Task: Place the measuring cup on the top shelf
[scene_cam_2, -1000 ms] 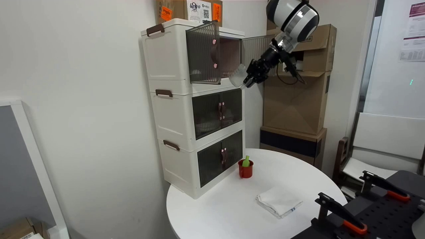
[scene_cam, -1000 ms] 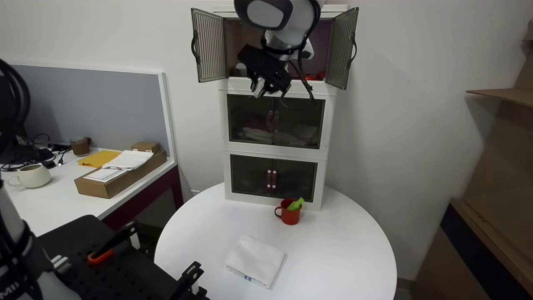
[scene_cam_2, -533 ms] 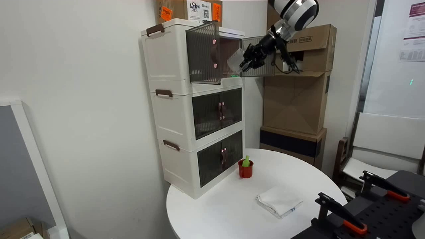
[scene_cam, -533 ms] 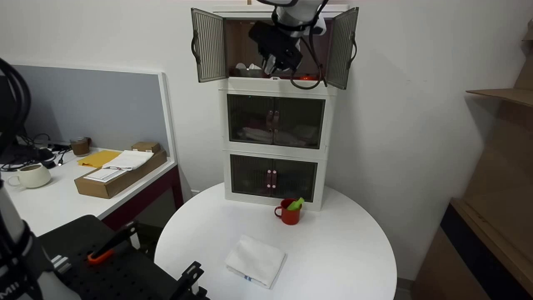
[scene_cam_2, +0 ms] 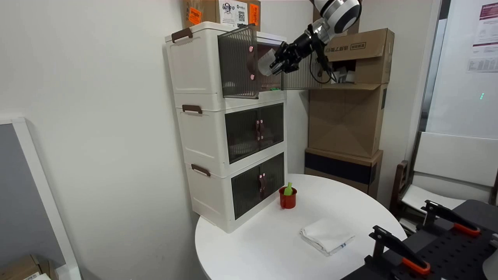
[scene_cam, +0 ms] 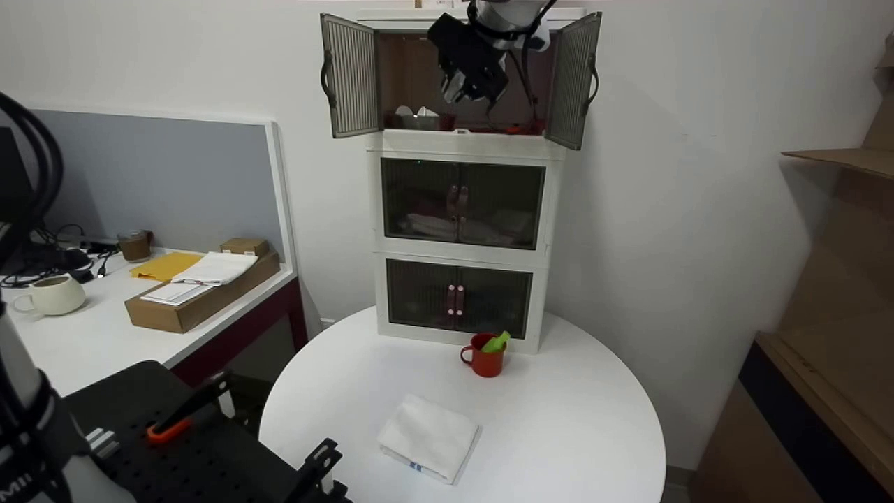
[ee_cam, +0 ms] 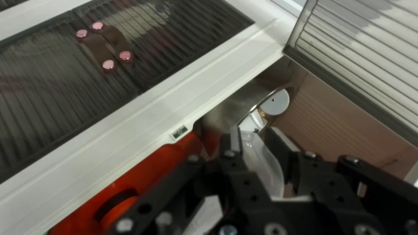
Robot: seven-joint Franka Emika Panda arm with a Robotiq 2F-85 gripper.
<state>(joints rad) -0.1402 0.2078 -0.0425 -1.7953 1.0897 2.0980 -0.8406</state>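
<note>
The gripper [ee_cam: 259, 139] pinches the measuring cup [scene_cam_2: 265, 63], long axis slanting, mouth direction unclear.

Well below the pincer [ee_cam: 258, 143] stands a smooth, round white table [scene_cam: 573, 419]. A tall, boxy white cabinet [scene_cam_2: 202, 134] of three stacked tiers rests near its edge, reaching up to the pincer's height. Far beneath the pincer, just in front of the lowest tier, sits a shiny red cylindrical mug [scene_cam: 487, 362] with a loop handle. Also below the pincer's level, farther out from the cabinet, lies a folded, roughly square white fabric cloth [scene_cam_2: 326, 236] with blue marking.
</note>
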